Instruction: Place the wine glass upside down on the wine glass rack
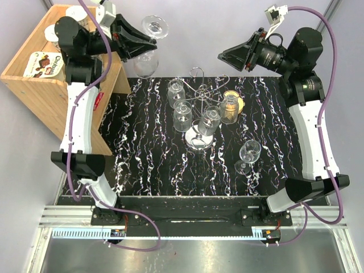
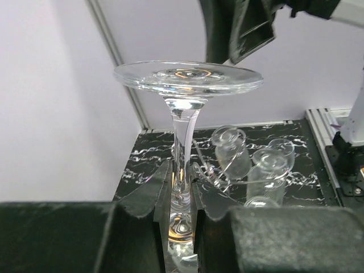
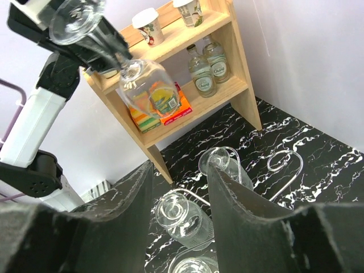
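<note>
The left arm point(image 1: 77, 122) and the right arm point(image 1: 311, 128) look alike from here: smooth white link shells between chunky black joint housings, with a purple cable point(image 1: 69, 168) looping along each. The left tool point(image 1: 151, 41) and the right tool point(image 1: 222, 56) are matte black wedges with scalloped inner edges, and a small white bracket point(image 1: 277, 12) sits at the wrist.

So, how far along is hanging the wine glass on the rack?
Done: several clear glasses hang on the shiny chrome wire rack, and the clear stemmed wine glass is turned foot up. In hand: the left gripper is shut on its stem, beside the wooden shelf, away from the rack. Left: carry it over and hang it. The right gripper is open, empty.
</note>
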